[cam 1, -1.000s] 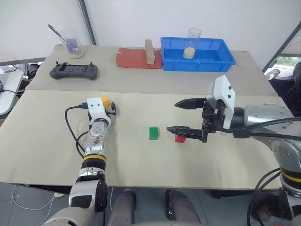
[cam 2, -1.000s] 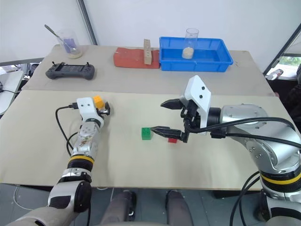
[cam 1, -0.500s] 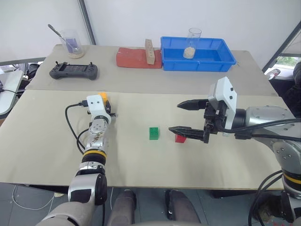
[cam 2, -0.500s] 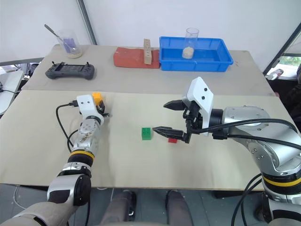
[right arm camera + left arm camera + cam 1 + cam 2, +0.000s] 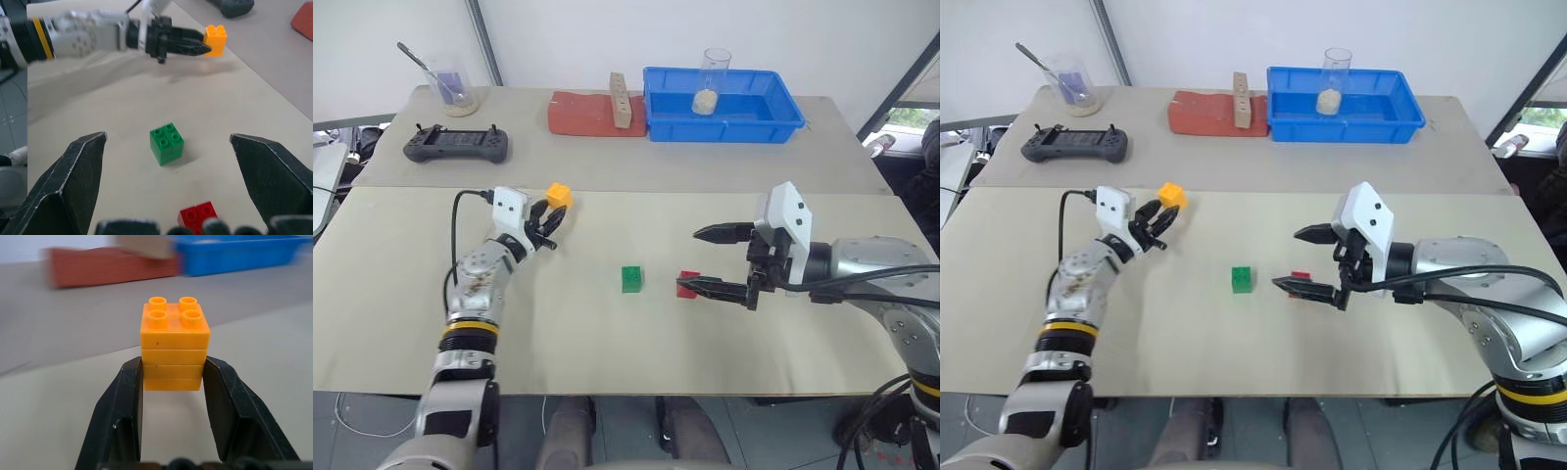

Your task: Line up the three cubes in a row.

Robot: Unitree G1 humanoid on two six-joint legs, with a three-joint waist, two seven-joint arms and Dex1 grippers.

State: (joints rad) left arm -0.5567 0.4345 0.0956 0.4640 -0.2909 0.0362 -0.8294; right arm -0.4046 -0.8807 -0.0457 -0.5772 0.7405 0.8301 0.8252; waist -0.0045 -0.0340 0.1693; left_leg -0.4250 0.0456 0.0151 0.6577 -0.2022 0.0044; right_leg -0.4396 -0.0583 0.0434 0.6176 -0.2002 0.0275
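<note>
We count three cubes, one of each colour, and two hands.

The orange-yellow cube (image 5: pixel 559 195) sits left of centre in the left eye frame, clamped between the two black fingers (image 5: pixel 124 416) of the left hand (image 5: pixel 548 217). It appears raised off the worktop (image 5: pixel 607 343). In the left wrist view it shows four round studs on top and horizontal seams down its side, upright, with the fingers pressed on its lower part from both sides.

The green cube (image 5: pixel 632 279) rests on the worktop near frame centre, four studs up, apart from everything else.

The red cube (image 5: pixel 687 285) lies just to the right of the green one, lower and flatter looking, studs on top. It rests on the worktop.

The right hand (image 5: pixel 714 260) is right of centre, its two fingers spread wide apart, gripping nothing. The lower fingertip crosses in front of the red cube in the left eye frame, well above the worktop; it does not touch.

Along the upper frame, one each: a blue tray (image 5: pixel 724 124) with one clear cup (image 5: pixel 708 84) in it, one red-brown slab (image 5: pixel 582 116), one tan wooden block (image 5: pixel 620 100), one black controller (image 5: pixel 455 145) and one beaker (image 5: pixel 447 90) at upper left.
</note>
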